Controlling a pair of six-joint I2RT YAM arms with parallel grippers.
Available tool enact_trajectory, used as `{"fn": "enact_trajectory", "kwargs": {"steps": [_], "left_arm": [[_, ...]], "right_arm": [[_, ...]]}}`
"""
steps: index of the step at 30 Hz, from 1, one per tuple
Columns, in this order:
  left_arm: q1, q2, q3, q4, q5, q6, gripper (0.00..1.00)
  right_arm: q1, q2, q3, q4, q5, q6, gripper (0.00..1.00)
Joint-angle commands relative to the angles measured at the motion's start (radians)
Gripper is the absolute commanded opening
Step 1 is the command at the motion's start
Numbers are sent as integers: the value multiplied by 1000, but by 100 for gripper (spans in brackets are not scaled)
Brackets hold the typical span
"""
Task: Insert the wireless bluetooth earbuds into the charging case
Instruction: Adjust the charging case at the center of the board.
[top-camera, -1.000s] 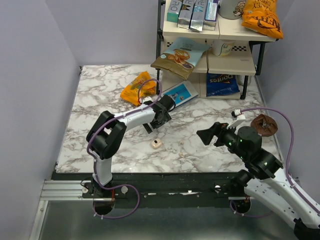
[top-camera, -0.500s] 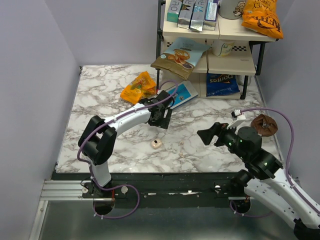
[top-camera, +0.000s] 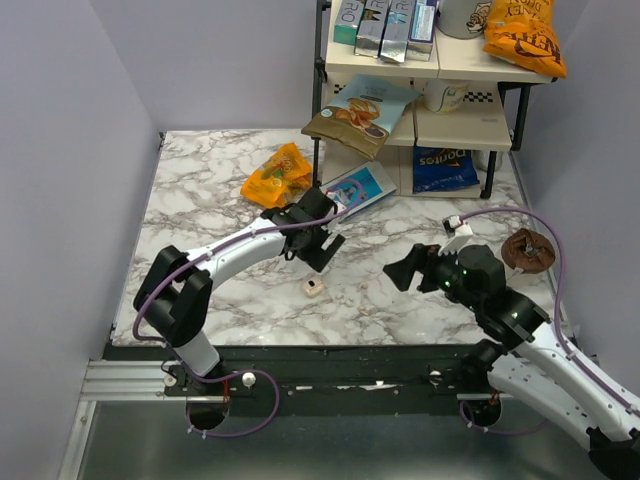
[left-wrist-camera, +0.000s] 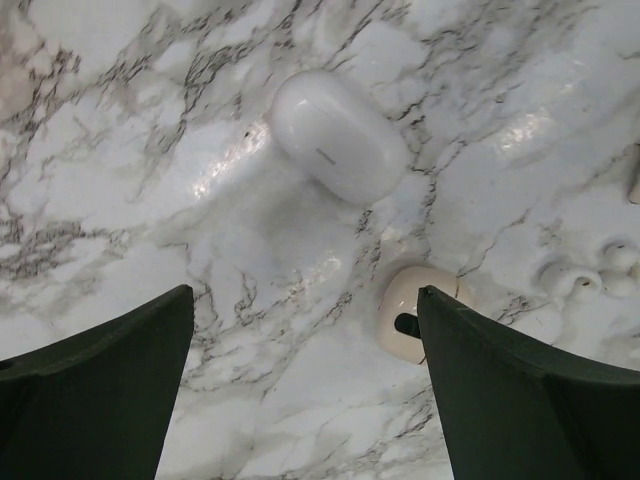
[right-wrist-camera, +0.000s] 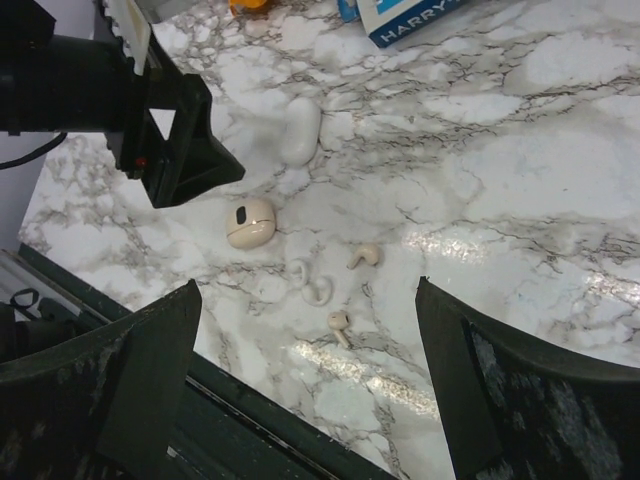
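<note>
Earbuds are lying loose near the bench's near edge, right of the charging case. I'm holding the left gripper above the case and the right gripper nearby, both spread wide, empty. I'm advising lowering squarely over one bud.

Marble-patterned table between plain lilac walls, black-framed shelf unit at the far right corner.
</note>
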Motion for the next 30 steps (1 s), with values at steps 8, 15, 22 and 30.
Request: {"fn": "enact_trajectory", "kwargs": {"steps": [8, 15, 22, 30], "left_arm": [[21, 134, 150, -49, 209, 367, 99], [39, 194, 105, 11, 243, 431, 99], [53, 244, 119, 56, 249, 446, 99], [51, 281, 131, 103, 234, 465, 99]], "right_arm": [[-3, -80, 28, -56, -3, -26, 97], [-3, -64, 40, -62, -19, -33, 97], [-3, -64, 54, -76, -5, -52, 97], [-3, -43, 60, -77, -3, -56, 97]]}}
